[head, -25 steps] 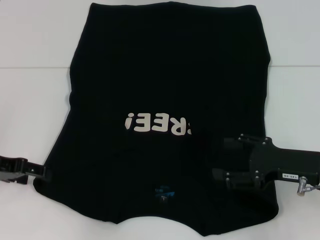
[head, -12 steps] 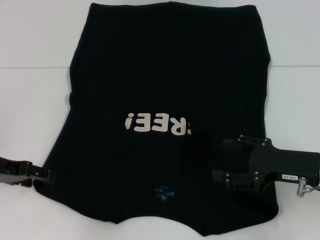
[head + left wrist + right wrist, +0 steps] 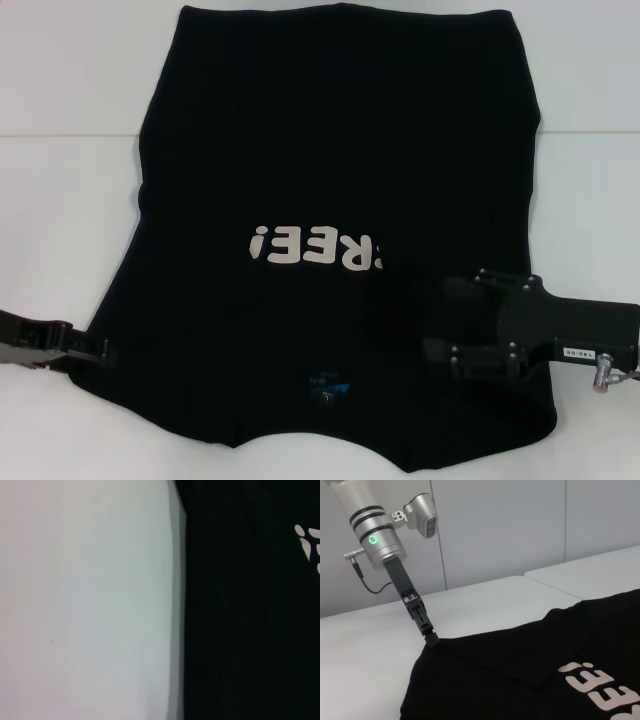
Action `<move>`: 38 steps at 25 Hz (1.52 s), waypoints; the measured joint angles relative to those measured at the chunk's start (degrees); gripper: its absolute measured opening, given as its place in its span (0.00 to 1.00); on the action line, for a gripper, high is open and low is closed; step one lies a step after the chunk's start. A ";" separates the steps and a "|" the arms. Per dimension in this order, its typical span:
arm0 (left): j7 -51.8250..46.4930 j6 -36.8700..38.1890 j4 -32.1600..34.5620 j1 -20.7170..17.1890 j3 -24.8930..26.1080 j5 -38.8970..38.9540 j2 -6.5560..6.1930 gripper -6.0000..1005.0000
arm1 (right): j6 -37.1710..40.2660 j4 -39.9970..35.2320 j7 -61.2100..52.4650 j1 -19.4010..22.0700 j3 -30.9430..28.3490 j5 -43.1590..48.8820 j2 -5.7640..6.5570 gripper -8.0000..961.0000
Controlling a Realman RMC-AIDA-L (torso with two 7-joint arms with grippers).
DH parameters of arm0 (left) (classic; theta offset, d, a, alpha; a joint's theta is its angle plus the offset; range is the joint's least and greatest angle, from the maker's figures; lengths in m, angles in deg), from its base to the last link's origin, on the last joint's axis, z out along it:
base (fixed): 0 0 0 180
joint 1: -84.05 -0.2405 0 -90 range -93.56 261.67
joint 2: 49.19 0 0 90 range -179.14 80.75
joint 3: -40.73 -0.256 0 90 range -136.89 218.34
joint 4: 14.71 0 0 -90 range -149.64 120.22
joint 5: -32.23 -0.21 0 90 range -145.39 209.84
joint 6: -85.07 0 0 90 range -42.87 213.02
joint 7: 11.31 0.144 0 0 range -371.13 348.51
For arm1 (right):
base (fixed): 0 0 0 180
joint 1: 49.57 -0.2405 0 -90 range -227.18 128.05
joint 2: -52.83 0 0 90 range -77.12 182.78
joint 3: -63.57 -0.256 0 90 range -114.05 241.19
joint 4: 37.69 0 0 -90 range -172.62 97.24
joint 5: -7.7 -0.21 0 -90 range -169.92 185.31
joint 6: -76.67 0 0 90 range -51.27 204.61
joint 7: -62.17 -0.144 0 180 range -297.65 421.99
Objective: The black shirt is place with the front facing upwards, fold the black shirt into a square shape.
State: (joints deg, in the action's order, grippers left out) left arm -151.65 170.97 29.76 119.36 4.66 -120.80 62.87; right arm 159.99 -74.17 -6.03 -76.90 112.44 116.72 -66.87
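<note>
The large black short-sleeved cloth shirt [image 3: 330,240] lies spread face-up on the flat white worktop [image 3: 70,90], collar end nearest the robot. The step in hand looks like the first side fold. The left claw [image 3: 100,349] is at the shirt's left edge near the sleeve; in the right wrist view its tip [image 3: 431,639] meets the cloth corner, which appears slightly raised, though I cannot tell for sure whether it is closed or whether it pinches the fabric. The right claw [image 3: 440,325] hovers well above the right side of the shirt, beside the lettering; black on black, I cannot tell whether it is wide or narrow. Next, the left edge likely needs lifting and carrying inward across the chest without dragging the rest.

White block letters [image 3: 315,247] read "REE!", the first letter hidden under a fold. A small blue neck label [image 3: 327,381] is illegible.
</note>
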 joint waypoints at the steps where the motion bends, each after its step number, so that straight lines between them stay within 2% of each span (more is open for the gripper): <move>1: 0.02 -0.05 0.01 0.01 -0.15 0.00 0.00 0.80 | 0.00 0.00 0.00 0.00 0.00 -0.07 0.00 0.95; 5: 0.07 -0.14 0.15 0.08 -1.40 0.05 0.12 0.79 | 0.00 0.00 0.00 0.00 0.00 -0.18 0.00 0.95; 13: -0.34 0.41 2.37 -0.04 -2.42 -0.11 1.17 0.74 | -0.06 0.01 0.00 -0.09 0.00 -0.30 0.09 0.95; 29: 0.87 0.59 3.52 -0.42 -3.22 -0.09 1.41 0.09 | 0.00 0.09 0.00 -0.02 0.00 -0.30 0.09 0.95; 35: 0.88 0.95 3.63 -0.41 -3.30 0.20 1.22 0.02 | 0.05 -0.44 -0.88 0.04 -0.06 -0.29 0.17 0.95; 38: 0.75 1.74 3.71 -0.19 -3.23 0.25 1.01 0.02 | 0.62 -2.70 -7.67 0.07 -1.16 -0.01 0.95 0.95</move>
State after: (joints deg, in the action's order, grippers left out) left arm -150.90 172.71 33.47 119.17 1.44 -120.54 63.88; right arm 160.61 -76.87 -13.69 -76.83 111.28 116.71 -65.93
